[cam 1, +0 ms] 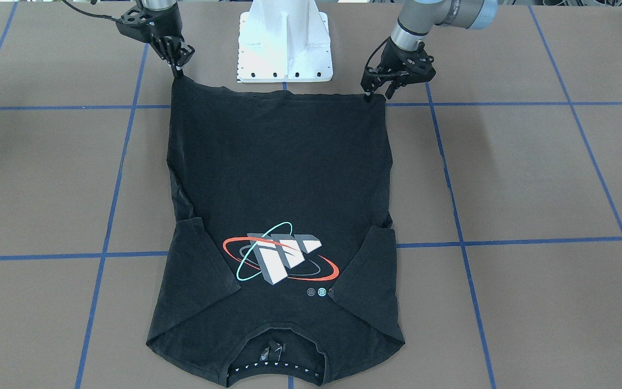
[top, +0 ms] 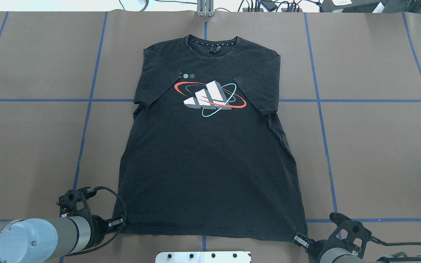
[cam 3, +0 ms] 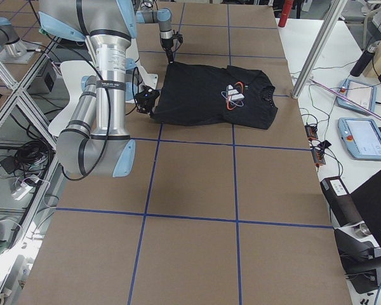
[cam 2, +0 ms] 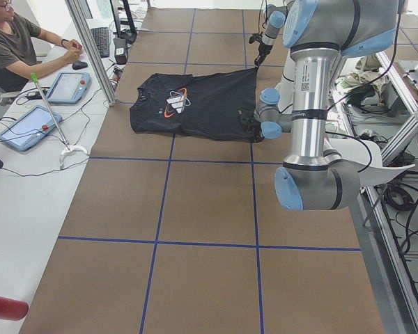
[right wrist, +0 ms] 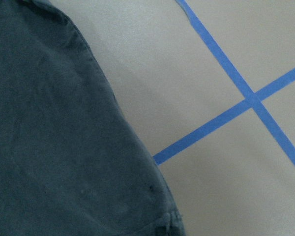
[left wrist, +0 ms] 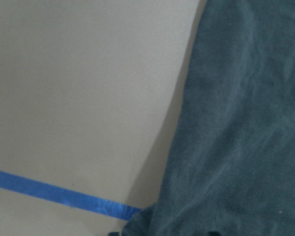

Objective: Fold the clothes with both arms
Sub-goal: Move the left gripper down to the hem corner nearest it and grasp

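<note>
T-shirt [top: 210, 164]: black, spread flat on the brown desk [top: 31, 146] with its printed side up, in the middle between the two arms.
Orientation: collar [top: 212, 42] at the far edge from the robot; hem [top: 210, 232] nearest the white pedestal [cam 1: 284, 40].
Graphic [top: 210, 99]: white blocks crossed by a red and a teal ring, on the chest.
Sleeves [top: 155, 86]: both folded inward over the chest, their edges near the graphic.
Left arm [top: 31, 239]: reaches low to the hem corner on its own side.
Left pincer [cam 1: 378, 96]: at that corner; fingertips [cam 1: 368, 95] stand apart with the cloth edge between them, so it reads as released.
Right arm [cam 3: 105, 89]: reaches to the opposite hem corner.
Right pincer [cam 1: 177, 67]: fingers drawn together to a point where the corner peaks slightly, clenched on the T-shirt.
Wrist views: each shows a side edge of dark cloth against the desk and blue tape lines [right wrist: 246, 103].
Surroundings: a person [cam 2: 17, 49] sits at a side bench beyond the desk.
</note>
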### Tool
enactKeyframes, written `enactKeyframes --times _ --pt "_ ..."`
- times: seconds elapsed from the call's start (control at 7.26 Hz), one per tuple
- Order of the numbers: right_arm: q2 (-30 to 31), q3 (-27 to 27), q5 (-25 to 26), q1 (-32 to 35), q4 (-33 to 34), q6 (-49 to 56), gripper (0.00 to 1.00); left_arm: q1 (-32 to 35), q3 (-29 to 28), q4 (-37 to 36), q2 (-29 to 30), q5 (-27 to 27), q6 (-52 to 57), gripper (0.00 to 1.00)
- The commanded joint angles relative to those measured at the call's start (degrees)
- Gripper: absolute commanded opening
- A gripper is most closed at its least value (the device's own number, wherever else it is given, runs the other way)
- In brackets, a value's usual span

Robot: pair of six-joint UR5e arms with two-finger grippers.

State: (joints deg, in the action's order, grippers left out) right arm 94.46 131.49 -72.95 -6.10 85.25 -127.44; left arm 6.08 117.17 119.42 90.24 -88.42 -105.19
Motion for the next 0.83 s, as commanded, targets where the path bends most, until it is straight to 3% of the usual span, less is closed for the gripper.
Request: enactKeyframes --times 0.0,0.28,0.69 --pt "-0.1 0.0 0.0 -0.1 0.0 0.0 0.0 -0.2 -0.1 -0.1 -0.1 -0.2 -0.2 0.03" --pt "-0.2 0.4 0.0 -0.1 -0.1 0.0 0.0 -0.1 1.8 -0.2 0.0 -0.8 -0.5 0.0" --pt "2.6 4.4 -0.5 0.3 -0.1 0.3 0.0 -0.2 12.7 -4.8 0.0 -6.1 -6.0 0.0"
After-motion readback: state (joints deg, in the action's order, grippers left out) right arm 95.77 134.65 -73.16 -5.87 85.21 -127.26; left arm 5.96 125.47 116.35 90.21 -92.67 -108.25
